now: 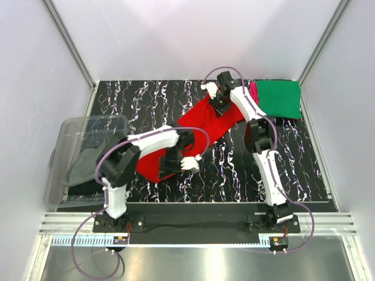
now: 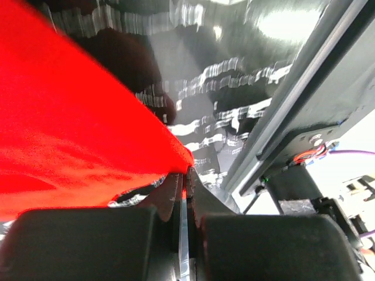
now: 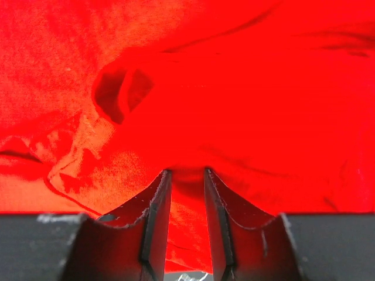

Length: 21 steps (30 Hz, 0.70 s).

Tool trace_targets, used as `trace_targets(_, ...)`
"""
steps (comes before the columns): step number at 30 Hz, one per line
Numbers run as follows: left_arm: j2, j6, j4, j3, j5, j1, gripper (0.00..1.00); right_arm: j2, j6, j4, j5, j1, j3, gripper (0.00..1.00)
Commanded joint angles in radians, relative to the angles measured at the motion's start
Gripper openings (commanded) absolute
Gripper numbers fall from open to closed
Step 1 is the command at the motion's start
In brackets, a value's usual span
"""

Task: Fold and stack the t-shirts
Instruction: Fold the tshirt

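My left gripper (image 2: 185, 175) is clenched on a corner of the bright red cloth t-shirt (image 1: 205, 124), whose edge runs taut into my closed fingertips (image 2: 176, 186). My right gripper (image 3: 187, 175) is over the same shirt at its other end, no cloth pinched between the two parted jaws. The shirt stretches across the middle of the black white-veined table (image 1: 263, 170), from 7 o'clock by my left wrist to 1 o'clock by my right wrist. At the table's 2 o'clock corner lies the green cloth t-shirt folded square (image 1: 280, 98), with the pink cloth t-shirt (image 1: 254, 92) showing at its 9 o'clock edge. At 9 o'clock of the table stands a clear plastic bin (image 1: 88, 122) holding grey cloth (image 1: 82, 167).
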Motion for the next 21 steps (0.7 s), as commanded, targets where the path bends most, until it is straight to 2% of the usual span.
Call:
trace_targets(1, 0.097, -0.017, -0.035, 0.100, 0.085, -0.046, 0.00, 0.103, -0.027, -0.015, 0.028, 0.025, 0.134, 0.36)
trace_targets(5, 0.174, -0.027, -0.044, 0.171, 0.134, -0.107, 0.01, 0.116, -0.032, 0.145, 0.037, 0.047, 0.154, 0.37)
trace_targets(7, 0.191, -0.044, -0.052, 0.200, 0.186, -0.126, 0.09, 0.110, -0.011, 0.210, 0.028, 0.047, 0.154, 0.39)
trace_targets(9, 0.186, -0.064, -0.067, 0.238, 0.237, -0.141, 0.22, 0.102, 0.009, 0.281, 0.025, 0.047, 0.169, 0.41)
trace_targets(12, 0.171, -0.078, -0.135, 0.342, 0.302, -0.141, 0.32, 0.093, 0.035, 0.294, 0.029, 0.047, 0.235, 0.45)
trace_targets(17, 0.126, -0.067, -0.209, 0.476, 0.224, -0.124, 0.40, -0.039, 0.048, 0.316, 0.036, 0.044, 0.163, 0.48)
trace_targets(21, 0.134, -0.063, -0.167, 0.435, 0.194, -0.081, 0.40, -0.137, 0.098, 0.330, 0.026, 0.033, 0.053, 0.49)
